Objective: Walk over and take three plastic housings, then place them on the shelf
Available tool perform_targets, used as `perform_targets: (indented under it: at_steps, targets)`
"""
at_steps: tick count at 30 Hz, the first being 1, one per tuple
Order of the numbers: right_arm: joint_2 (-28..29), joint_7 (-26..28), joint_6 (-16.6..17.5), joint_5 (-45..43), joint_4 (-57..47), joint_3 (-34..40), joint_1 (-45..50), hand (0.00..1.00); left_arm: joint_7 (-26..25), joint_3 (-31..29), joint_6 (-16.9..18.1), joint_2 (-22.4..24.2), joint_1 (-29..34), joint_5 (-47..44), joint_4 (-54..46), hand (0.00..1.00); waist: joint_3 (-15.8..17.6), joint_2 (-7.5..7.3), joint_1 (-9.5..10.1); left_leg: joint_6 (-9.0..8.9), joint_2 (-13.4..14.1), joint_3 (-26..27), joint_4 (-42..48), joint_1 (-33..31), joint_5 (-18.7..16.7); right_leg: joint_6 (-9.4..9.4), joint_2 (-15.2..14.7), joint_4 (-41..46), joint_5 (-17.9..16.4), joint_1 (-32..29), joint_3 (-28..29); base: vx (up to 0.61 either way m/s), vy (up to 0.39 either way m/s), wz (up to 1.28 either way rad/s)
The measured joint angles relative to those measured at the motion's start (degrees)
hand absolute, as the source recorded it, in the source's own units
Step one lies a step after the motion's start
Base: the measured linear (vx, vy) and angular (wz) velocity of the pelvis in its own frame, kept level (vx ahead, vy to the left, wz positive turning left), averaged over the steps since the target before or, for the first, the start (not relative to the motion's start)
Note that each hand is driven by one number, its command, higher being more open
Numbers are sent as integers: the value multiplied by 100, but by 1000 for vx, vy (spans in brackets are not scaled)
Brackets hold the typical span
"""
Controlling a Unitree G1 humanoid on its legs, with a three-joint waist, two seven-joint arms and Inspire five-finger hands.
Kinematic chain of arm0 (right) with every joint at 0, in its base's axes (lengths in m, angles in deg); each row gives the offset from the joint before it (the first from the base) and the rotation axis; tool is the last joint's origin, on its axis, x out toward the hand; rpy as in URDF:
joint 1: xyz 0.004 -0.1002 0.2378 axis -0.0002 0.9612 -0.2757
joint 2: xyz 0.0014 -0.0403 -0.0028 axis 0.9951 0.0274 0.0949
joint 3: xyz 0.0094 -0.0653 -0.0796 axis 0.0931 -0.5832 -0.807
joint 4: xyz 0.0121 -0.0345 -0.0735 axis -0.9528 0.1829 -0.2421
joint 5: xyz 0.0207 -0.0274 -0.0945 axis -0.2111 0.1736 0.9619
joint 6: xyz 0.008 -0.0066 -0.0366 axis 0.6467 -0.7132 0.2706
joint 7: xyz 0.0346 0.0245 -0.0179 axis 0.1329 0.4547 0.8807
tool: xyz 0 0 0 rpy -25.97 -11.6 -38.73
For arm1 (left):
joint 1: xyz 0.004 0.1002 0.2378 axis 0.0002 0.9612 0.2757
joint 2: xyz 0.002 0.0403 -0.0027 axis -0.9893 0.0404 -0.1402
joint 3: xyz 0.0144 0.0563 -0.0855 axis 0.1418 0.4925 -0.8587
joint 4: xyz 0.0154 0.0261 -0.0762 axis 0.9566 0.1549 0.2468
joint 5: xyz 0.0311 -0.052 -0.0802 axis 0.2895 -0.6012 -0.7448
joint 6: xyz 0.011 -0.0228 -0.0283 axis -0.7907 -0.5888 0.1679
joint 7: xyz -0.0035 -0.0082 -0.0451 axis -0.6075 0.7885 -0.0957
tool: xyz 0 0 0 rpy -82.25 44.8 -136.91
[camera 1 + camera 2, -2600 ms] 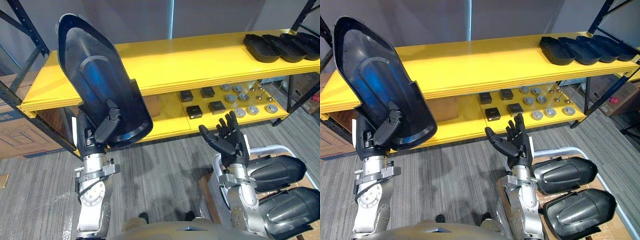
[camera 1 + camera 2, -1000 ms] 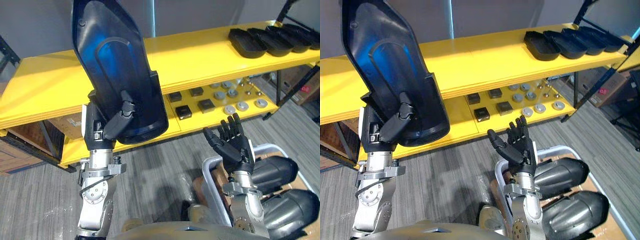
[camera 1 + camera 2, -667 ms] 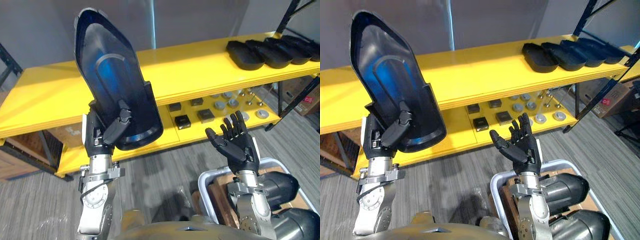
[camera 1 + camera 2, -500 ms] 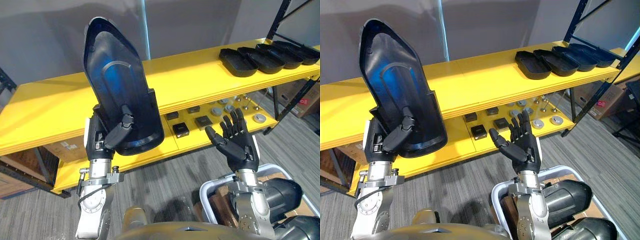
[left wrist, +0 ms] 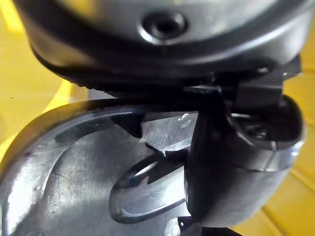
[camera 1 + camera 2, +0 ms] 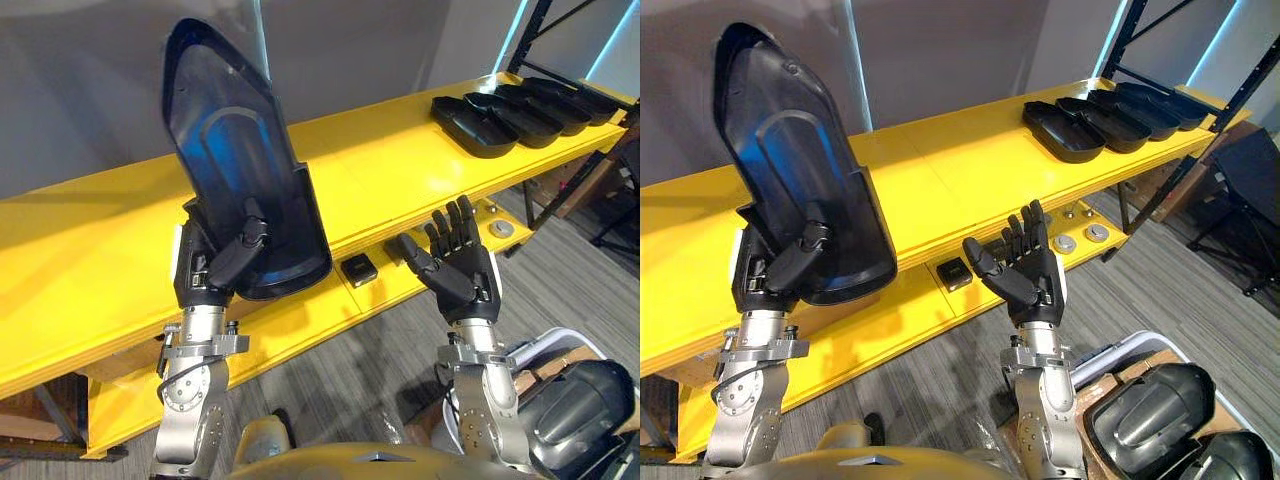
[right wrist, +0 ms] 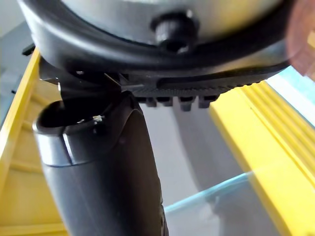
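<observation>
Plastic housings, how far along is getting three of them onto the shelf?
Done: a row of housings already lies at the right end of the yellow shelf. In hand: the left robot hand grips a housing upright before the shelf; the right robot hand is open, empty. Left: set this one down; more housings wait in the bin.

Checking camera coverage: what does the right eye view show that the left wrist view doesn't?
Extra in the right eye view: the open right hand, a row of housings on the yellow shelf, more housings lower right. Extra in the left wrist view: the held housing's inner face from close. Both: the left hand shut on that housing, the shelf behind.
</observation>
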Motion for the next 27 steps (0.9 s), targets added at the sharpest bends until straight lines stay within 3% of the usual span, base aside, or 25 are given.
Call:
perform_targets:
  at_steps: [1,6,9,12,14,17,21,27]
  targets:
    - [76,3,22,0,0,-7,41,100,-81,-23,-179,0,-49,91,-1,0,-6,-26,-79,0,-43,31,-163,8,116,61,-57,-123,92,-35,-26,31,87,-7]
    - [-7,2,-170,583,-2,-40,281,100,-483,-359,-606,-59,-424,90,34,0,5,-29,-106,96,-116,180,-252,-20,252,117,-166,-356,126,-89,-239,-1,42,-14]
    - [-265,21,-303,740,-3,-239,293,100,-1179,-614,-720,-92,-1263,-67,274,0,38,-1,-101,-29,-107,182,-463,-78,384,96,-109,-543,95,-155,-356,-84,-17,-8]
    - [-388,26,-482,740,-4,-440,21,100,-1535,-863,-741,-300,-1903,-82,606,0,138,22,-91,-66,-85,121,-619,-267,584,116,-58,-614,-51,-399,-470,-140,-56,-14]
    - [-475,9,-692,742,-1,-562,-138,100,-1753,-886,-904,-415,-2404,-144,1066,0,302,153,-147,-107,-28,24,-844,-261,839,158,42,-559,-67,-498,-506,-194,-65,3]
    - [-528,-11,-766,741,0,-786,-176,100,-1901,-884,-997,-542,-2756,-322,1563,0,376,186,-222,-148,74,-13,-1134,-249,1094,144,181,-480,-72,-668,-499,-124,-43,-1]
    - [-532,-25,-765,729,0,-963,-232,100,-2058,-864,-1196,-805,-3550,-711,2483,0,471,88,-255,-117,126,-6,-1219,-251,1213,154,241,-395,-66,-773,-439,-44,-22,-4]
    - [-592,-109,-764,728,-1,-1361,-464,100,-2092,-674,-1481,-1340,-4774,-1014,3101,0,933,36,-364,-56,101,-2,-1353,-407,1382,168,232,-164,-63,-1093,-389,-5,1,-1]
